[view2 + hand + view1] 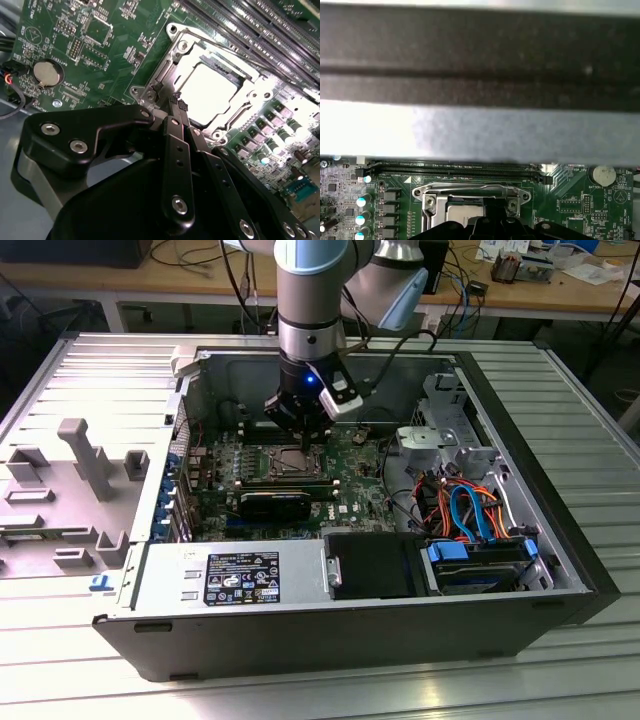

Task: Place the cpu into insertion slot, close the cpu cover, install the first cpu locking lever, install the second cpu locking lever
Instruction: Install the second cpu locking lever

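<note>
— Where is the claw [179, 102]?

— Inside the open computer case [560, 540] on the slatted tabletop [60, 370], low over the green motherboard [100, 45], its fingers pressed together at the edge of the insertion slot [175, 65].

— And the cpu [207, 92]?

— Seated in the slot, its pale metal top showing through the window of the cpu cover [250, 90], which lies flat over it. Memory slots [455, 169] run beside the socket.

I work in an electronics lab or workshop — an opened computer case [350, 630] lies on a ribbed aluminium table [560, 380] beneath my wrist. Beyond my arm stands a wooden bench [120, 280] strewn with cables [470, 285] — beside me, grey fixture blocks [85, 455].
</note>
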You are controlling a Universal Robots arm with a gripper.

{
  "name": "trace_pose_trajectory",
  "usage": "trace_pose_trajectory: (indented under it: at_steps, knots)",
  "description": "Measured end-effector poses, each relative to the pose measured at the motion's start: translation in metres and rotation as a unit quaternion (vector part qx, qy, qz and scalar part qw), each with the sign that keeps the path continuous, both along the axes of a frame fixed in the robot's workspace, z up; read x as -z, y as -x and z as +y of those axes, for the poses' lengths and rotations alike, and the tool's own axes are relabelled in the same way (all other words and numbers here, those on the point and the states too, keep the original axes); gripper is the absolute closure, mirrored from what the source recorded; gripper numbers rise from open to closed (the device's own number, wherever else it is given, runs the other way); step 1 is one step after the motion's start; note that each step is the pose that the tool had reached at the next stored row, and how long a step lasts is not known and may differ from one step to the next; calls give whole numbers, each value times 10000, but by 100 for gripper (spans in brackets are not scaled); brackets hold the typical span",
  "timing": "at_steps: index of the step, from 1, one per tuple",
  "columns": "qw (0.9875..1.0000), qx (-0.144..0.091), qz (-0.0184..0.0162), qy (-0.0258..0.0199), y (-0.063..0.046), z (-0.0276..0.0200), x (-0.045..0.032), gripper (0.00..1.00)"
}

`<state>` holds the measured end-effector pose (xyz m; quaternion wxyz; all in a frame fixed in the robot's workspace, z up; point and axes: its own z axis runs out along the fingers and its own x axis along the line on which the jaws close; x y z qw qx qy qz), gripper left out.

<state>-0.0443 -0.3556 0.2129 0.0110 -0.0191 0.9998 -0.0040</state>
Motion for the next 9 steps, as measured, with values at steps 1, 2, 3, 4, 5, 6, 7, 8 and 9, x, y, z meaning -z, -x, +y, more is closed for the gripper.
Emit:
trace_pose_trajectory:
  at_steps: [1,2,3,4,5,6,7,8,9]
  knots:
    - [10000,0,0,0,0,-15,0,89]
    - [10000,0,0,0,0,-28,1,89]
    - [10000,0,0,0,0,-48,1,89]
    - [10000,0,0,0,0,-67,1,89]
    - [10000,0,0,0,0,-81,1,89]
    - [10000,0,0,0,0,-99,1,89]
    - [10000,0,0,0,0,-117,1,89]
    - [10000,0,0,0,0,-139,1,89]
    - [10000,0,0,0,0,-149,1,89]
